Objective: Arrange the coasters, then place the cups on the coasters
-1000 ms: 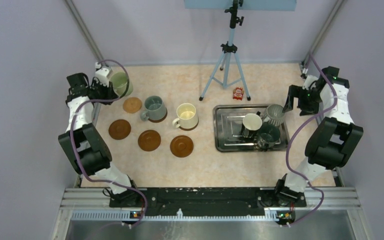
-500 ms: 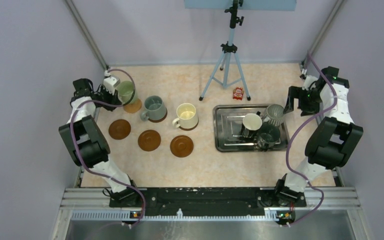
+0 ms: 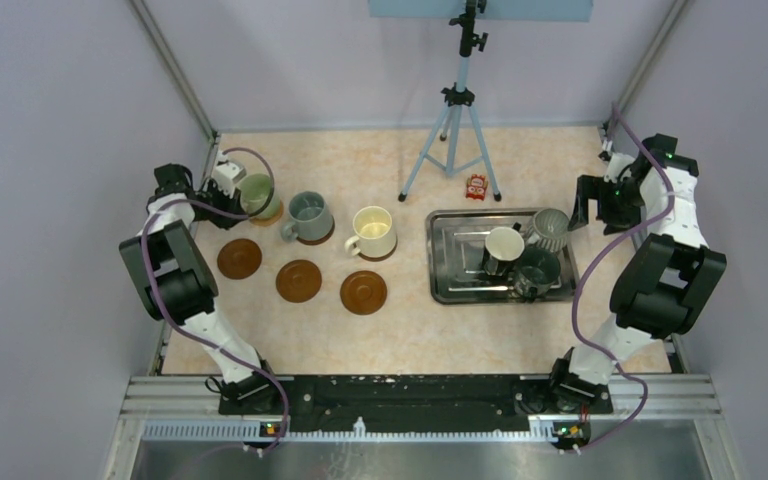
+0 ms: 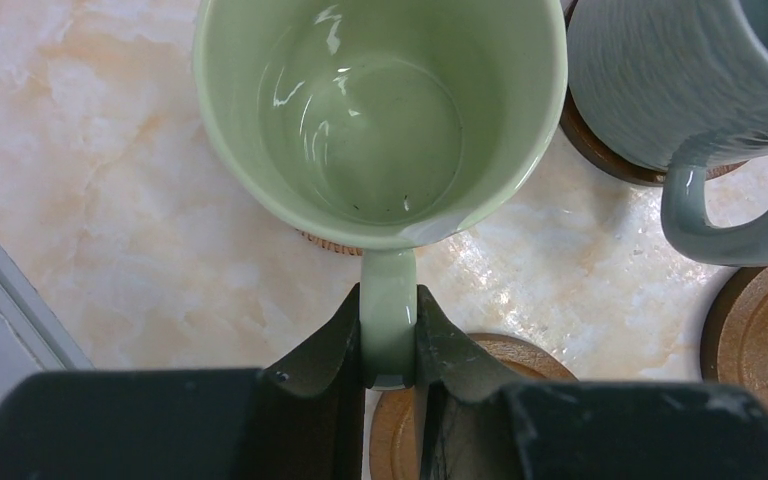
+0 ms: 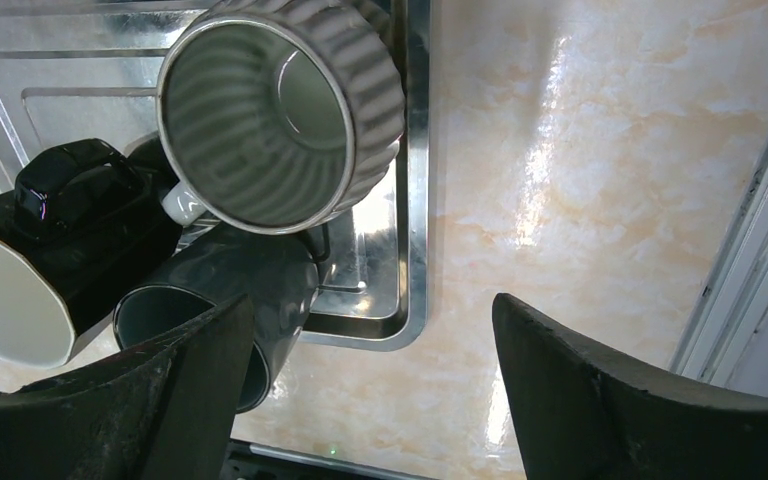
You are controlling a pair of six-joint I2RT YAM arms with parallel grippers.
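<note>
**Green mug pinched by its handle at 10 o'clock; right claw wide and empty beside the tray**

Nearest the arm bases, from 9 round to 7 o'clock of the table's middle: three bare coasters (image 3: 299, 281) in a shallow arc, apart from one another. Just beyond them: grey-blue mug (image 3: 309, 215) and cream mug (image 3: 374, 231), both upright on the two occupied coasters (image 3: 317, 240).

At 3 o'clock: steel tray (image 3: 446, 290) with three mugs crowded together inside. Dark teal mug (image 3: 537, 270) nearest, white-lined mug (image 3: 503, 245) at its 10 o'clock, ribbed grey mug (image 3: 550, 228) at its 12 o'clock, close to the tray's right rim.

Farther back, at 10 o'clock: left gripper (image 4: 388, 320) squeezed tight on the handle of the pale green mug (image 4: 380, 110), one finger on each side. Mug upright, mouth open to the wrist camera, directly over a sixth coaster (image 4: 325, 243), only a sliver of it showing past the base. Resting on it or just above: impossible to tell. Grey-blue mug just beside, at the green mug's 4 o'clock.

At the tray's 2 o'clock, by its right rim: right gripper (image 5: 372, 302) with fingers spread wide, nothing between them, ribbed grey mug ahead in the wrist view.

Farthest, at 12 o'clock: tripod (image 3: 452, 130), with a small red packet (image 3: 476, 186) by its right foot.
</note>
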